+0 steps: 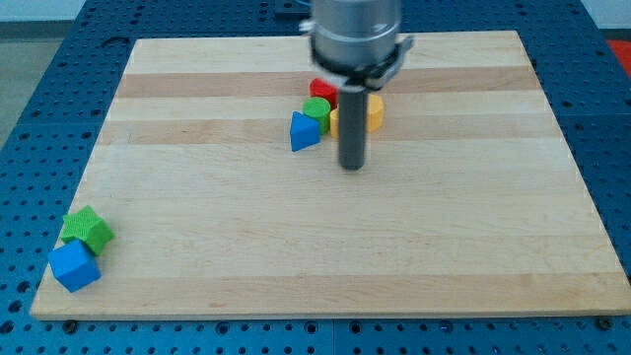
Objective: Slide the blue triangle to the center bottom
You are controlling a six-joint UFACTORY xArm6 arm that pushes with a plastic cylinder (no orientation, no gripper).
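The blue triangle (305, 131) lies on the wooden board (325, 247) a little above the centre, at the left of a small cluster. Touching it at the upper right is a green block (316, 108), with a red block (323, 90) behind that and a yellow block (371, 112) to the right, partly hidden by the rod. My tip (352, 167) rests on the board just to the right of and slightly below the blue triangle, a short gap apart from it.
A green star-like block (88, 229) and a blue cube (75, 266) sit together at the board's bottom left corner. The board lies on a blue perforated table (39, 108). The arm's grey body (357, 35) hangs over the top centre.
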